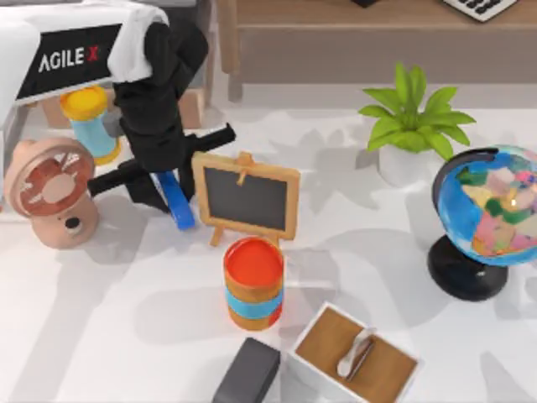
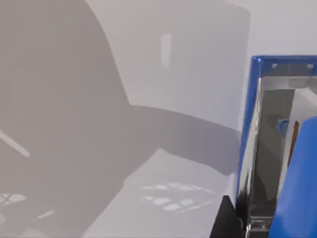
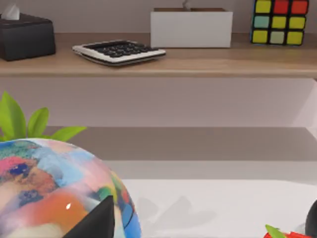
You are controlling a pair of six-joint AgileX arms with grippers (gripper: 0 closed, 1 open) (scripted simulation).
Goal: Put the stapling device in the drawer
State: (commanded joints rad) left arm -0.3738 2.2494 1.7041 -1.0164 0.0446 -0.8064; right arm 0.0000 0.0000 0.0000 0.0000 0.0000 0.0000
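Observation:
The stapling device (image 1: 179, 204) is a slim bright blue stapler, tilted beside the small chalkboard's left edge at the table's back left. My left gripper (image 1: 164, 190) comes down over its upper end and is shut on it. In the left wrist view the stapling device (image 2: 297, 198) is very close, its blue shell and shiny metal channel showing, with a black fingertip (image 2: 224, 220) against it. My right gripper (image 3: 205, 225) is open beside the globe (image 3: 54, 193), its dark fingertips (image 3: 99, 220) far apart. The drawer is partly in view behind my left arm.
A chalkboard easel (image 1: 247, 196) stands right of the stapler, and an orange and blue cup (image 1: 253, 281) is in front. A pink fan (image 1: 52, 191), yellow-topped cylinder (image 1: 89, 122), plant (image 1: 411, 126), globe (image 1: 487, 218), wood-topped white box (image 1: 354, 353) and dark grey block (image 1: 248, 371) surround them.

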